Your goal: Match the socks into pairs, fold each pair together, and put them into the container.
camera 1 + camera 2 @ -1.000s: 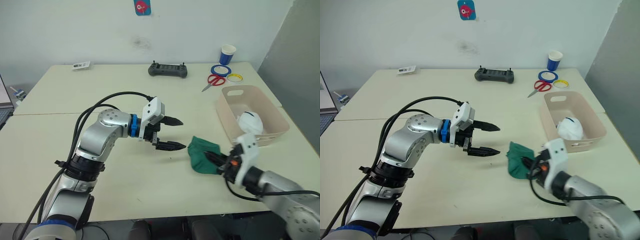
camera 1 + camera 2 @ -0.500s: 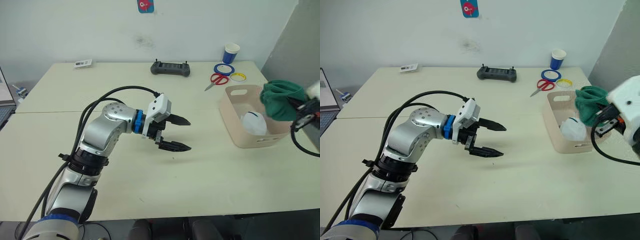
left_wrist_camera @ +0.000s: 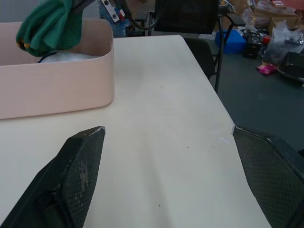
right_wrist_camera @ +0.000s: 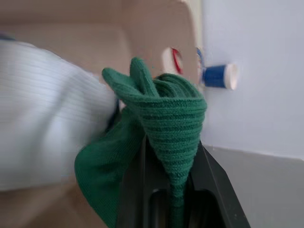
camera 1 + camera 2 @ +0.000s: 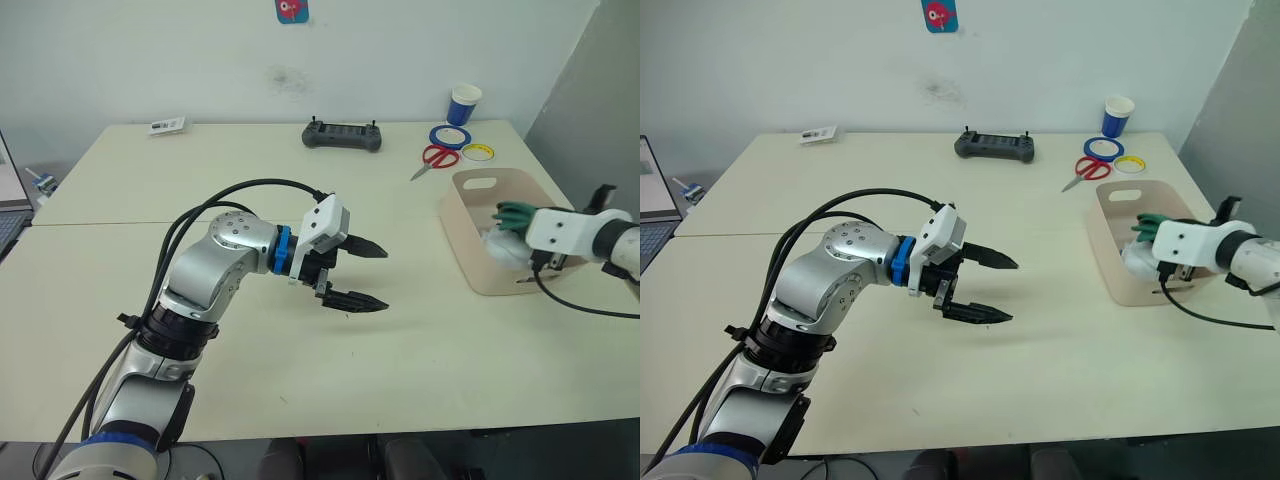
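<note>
no writing is legible. the right claw [image 4: 173, 190] pinches the green socks [image 4: 156, 142] over the tub [image 5: 470, 260], against white socks [image 4: 47, 118]. left claw [image 5: 368, 275] gapes empty above the surface [image 5: 450, 370]. cup [image 5: 464, 104], scissors [image 5: 432, 160] lie behind.

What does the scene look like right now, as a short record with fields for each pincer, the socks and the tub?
left pincer: open, empty, above the bare table
right pincer: shut on the dark green socks, over the tub
tub: pale pink-beige tub near the table's right edge
in tub: white sock bundle beside the green ones
behind tub: red scissors, tape rolls, blue-and-white paper cup
far edge: black controller
</note>
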### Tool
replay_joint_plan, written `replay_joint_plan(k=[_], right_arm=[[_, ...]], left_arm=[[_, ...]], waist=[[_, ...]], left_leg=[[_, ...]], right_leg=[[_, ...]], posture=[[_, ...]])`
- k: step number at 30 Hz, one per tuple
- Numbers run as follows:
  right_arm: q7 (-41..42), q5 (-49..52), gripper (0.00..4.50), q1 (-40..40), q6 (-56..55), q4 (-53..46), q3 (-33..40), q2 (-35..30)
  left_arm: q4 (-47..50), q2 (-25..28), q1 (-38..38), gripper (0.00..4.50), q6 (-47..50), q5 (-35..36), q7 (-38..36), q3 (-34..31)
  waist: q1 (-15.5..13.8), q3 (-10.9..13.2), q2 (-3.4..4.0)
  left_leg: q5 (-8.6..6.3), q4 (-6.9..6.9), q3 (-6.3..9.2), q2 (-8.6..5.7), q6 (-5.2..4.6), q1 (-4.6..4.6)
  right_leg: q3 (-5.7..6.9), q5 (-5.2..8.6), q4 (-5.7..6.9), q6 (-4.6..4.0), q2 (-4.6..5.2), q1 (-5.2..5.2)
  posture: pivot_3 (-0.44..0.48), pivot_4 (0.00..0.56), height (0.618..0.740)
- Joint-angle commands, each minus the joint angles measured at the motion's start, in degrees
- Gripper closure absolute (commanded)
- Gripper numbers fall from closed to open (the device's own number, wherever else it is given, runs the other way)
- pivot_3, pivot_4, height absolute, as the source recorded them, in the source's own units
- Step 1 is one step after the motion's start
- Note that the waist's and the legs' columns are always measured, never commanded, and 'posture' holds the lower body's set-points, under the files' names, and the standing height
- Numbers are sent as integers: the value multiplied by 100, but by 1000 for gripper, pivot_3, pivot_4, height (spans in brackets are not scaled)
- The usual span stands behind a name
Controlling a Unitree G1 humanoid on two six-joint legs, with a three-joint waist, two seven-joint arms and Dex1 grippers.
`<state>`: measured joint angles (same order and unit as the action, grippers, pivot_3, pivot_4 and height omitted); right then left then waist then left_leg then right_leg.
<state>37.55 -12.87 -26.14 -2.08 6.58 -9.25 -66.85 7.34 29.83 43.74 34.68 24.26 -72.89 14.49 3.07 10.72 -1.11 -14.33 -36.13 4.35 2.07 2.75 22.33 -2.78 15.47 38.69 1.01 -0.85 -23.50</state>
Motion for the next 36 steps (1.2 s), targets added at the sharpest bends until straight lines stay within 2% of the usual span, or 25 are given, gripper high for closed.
replay_joint_plan(k=[1,2,6,9,13,16,19,26,31,36], right_arm=[[525,53,4500,-284,229,16,53,119],[627,147,4500,-390,436,-31,115,204],[1261,633,3263,-599,1417,-366,411,320],[2053,1241,2134,-574,2413,-942,687,69],[2663,1997,909,-666,3442,-1707,1159,-250],[2571,2336,909,-958,3964,-1867,1467,-220],[2126,2279,909,-1229,4177,-1615,1557,-33],[1295,1717,909,-777,3809,-748,1065,615],[1213,1534,909,-416,3530,-553,974,637],[1133,1568,909,-500,3523,-613,1041,688]], left_arm=[[204,-39,28,32,-30,43,97,6],[199,-49,31,32,-38,30,121,14],[187,-67,40,0,-56,8,190,41],[197,-54,32,0,-67,8,226,50],[225,-1,3,0,-82,17,247,37],[240,28,-16,0,-91,26,247,31],[222,41,-13,0,-102,22,240,32],[133,48,35,0,-153,-14,226,38],[219,137,-43,0,-96,10,276,-37],[273,195,-112,0,-65,34,336,-55]], waist=[[-10,0,0],[-4,1,1],[-21,2,4],[-38,3,5],[-43,5,8],[-31,5,9],[-32,5,9],[-39,5,9],[-47,6,12],[-18,6,13]], left_leg=[[1,-1,0,-1,2,0],[2,-3,0,-1,3,0],[0,-15,3,-4,0,-3],[0,-24,10,-4,-1,-2],[-1,-33,10,-6,-3,-1],[-2,-38,10,-6,-3,-2],[-2,-52,11,-6,-3,-1],[-2,-75,11,-19,-4,2],[-2,-74,11,-20,-4,8],[-2,-74,13,-19,-4,5]], right_leg=[[0,0,2,0,2,0],[-1,0,3,0,2,0],[-1,0,21,0,3,0],[6,0,25,0,3,5],[5,0,26,0,4,7],[6,0,28,1,4,8],[7,-2,32,3,4,12],[2,-9,29,15,15,23],[3,-9,30,15,15,19],[4,-9,32,15,14,19]], posture=[[0,150,740],[0,150,740],[0,150,740],[0,150,740],[0,150,740],[0,150,740],[0,150,740],[0,150,740],[0,150,740],[0,150,740]])
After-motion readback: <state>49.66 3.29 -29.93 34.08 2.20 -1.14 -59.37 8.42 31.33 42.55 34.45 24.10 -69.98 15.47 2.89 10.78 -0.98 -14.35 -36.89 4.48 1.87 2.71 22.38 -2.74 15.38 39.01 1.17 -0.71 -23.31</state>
